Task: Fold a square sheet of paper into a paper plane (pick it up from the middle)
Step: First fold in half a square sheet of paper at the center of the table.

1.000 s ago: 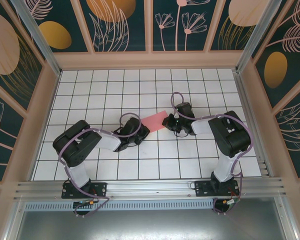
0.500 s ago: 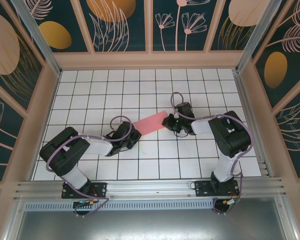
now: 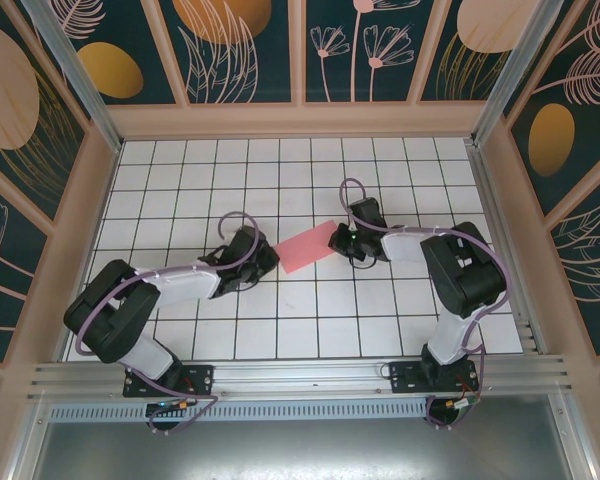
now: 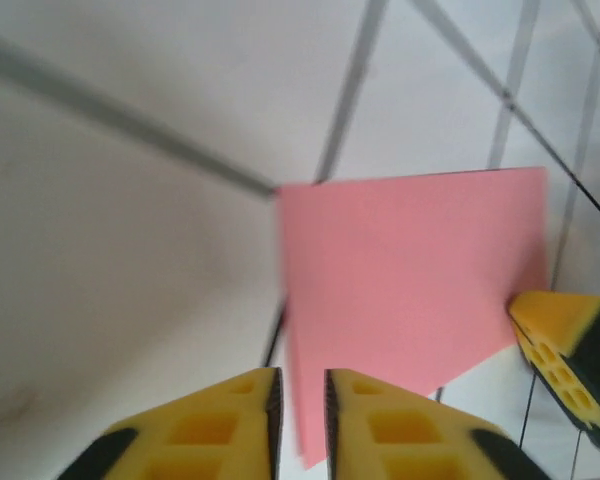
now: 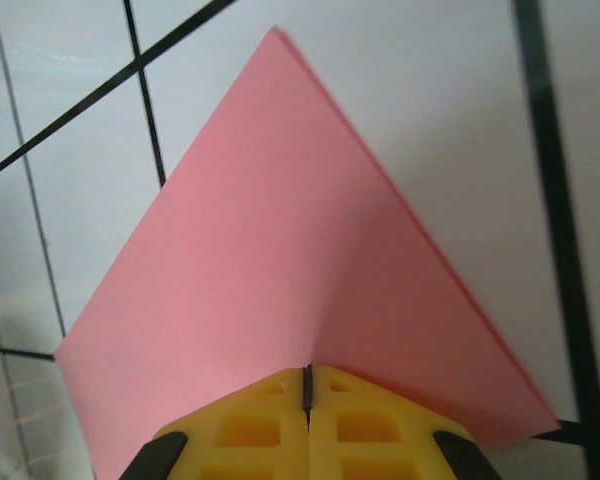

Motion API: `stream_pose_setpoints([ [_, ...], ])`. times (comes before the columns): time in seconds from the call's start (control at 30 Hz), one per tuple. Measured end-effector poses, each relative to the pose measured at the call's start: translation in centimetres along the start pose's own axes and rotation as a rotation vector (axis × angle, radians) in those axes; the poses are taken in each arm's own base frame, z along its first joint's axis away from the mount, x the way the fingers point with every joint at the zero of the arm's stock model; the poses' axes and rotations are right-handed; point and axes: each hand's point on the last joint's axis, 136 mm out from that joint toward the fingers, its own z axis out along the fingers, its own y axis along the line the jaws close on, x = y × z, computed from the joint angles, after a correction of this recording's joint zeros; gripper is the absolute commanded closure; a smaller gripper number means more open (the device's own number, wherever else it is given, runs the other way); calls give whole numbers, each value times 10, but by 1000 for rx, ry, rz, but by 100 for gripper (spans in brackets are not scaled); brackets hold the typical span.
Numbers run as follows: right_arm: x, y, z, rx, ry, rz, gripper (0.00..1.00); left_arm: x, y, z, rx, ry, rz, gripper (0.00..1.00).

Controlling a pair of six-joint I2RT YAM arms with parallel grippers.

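The square sheet of paper is a folded salmon-pink strip on the tiles between both grippers. My right gripper is shut on its right edge; in the right wrist view the paper lies flat under the closed fingertips. My left gripper is at the paper's left end. In the left wrist view its jaws stand narrowly apart, with the near corner of the paper reaching into the gap. One right finger shows at the paper's far edge.
The floor is white tile with dark grid lines, walled by patterned panels at the back and both sides. An aluminium rail runs along the near edge by the arm bases.
The left arm's elbow swung left and down while its gripper stayed at the paper's left end, and its jaws parted from shut. The paper now shows longer. The right gripper shifted slightly farther back.
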Motion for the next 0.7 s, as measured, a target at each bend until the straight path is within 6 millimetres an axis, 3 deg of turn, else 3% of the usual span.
stream_pose_setpoints([
  [0.1, -4, 14, -5, 34, -22, -38, 80, -25, -18, -10, 22, -45, 70, 38],
  [0.3, 7, 72, -9, 22, -65, -110, 54, -72, -20, -27, -45, -131, 177, 8],
  [0.4, 13, 94, -10, 8, -81, -113, 46, -95, -15, -34, -97, -177, 220, 2],
  [0.5, 13, 109, -6, -2, -90, -102, 37, -117, -10, -42, -140, -220, 247, 1],
  [0.7, 16, 108, 20, 34, -82, -72, 29, -149, 11, -52, -215, -282, 233, 2],
])
